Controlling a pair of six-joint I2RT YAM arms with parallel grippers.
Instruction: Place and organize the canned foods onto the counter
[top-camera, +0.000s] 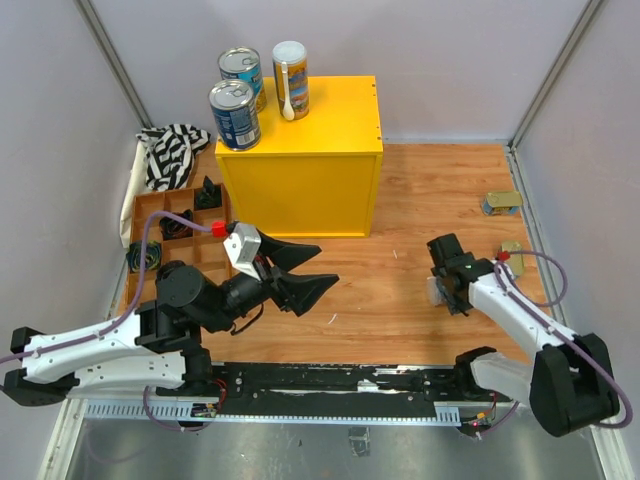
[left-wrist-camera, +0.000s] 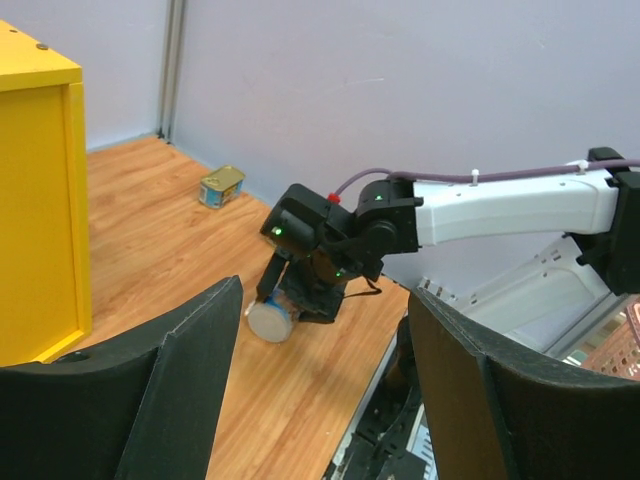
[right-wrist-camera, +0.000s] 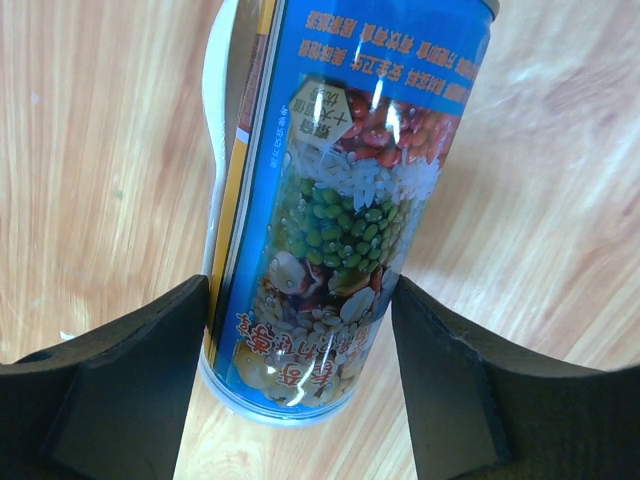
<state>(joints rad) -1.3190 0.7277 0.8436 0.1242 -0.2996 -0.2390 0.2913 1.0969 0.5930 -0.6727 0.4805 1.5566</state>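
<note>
Left gripper: your left gripper (top-camera: 325, 263) hangs high over the wooden table (top-camera: 400, 320) in front of the cabinet. Its two black fingers are spread apart with nothing between them.
Right gripper: your right gripper (right-wrist-camera: 300, 288) is clamped on one tall slim blue-and-yellow printed can (right-wrist-camera: 340, 200), with a black finger against each side.
Held can: it lies on its side on the right half of the table, well apart from the cabinet. A white plastic spoon (right-wrist-camera: 222, 150) runs along its side, and in the left wrist view a pale round end faces you.
Counter: one large bright yellow box-shaped cabinet (top-camera: 330, 180) stands at the far middle of the table.
On the counter: three cans, all upright near its left edge.
Wide cans: two, blue-labelled and silver-topped. The front wide can (top-camera: 234, 118) is at the left front corner and the rear wide can (top-camera: 243, 75) is just behind it.
Slim cans: two in all. One is in your right gripper; the other, a slim white-lidded can (top-camera: 291, 82), stands on the counter beside the rear wide can.
Gold tins: two flat rectangular ones, both on the table by the right wall. The far gold tin (top-camera: 500, 203) and the near gold tin (top-camera: 513, 248) lie apart from each other.
Other: one brown wooden compartment tray (top-camera: 150, 200) sits left of the cabinet and holds small black objects (top-camera: 207, 193). One black-and-white striped cloth (top-camera: 172, 150) lies behind it.
</note>
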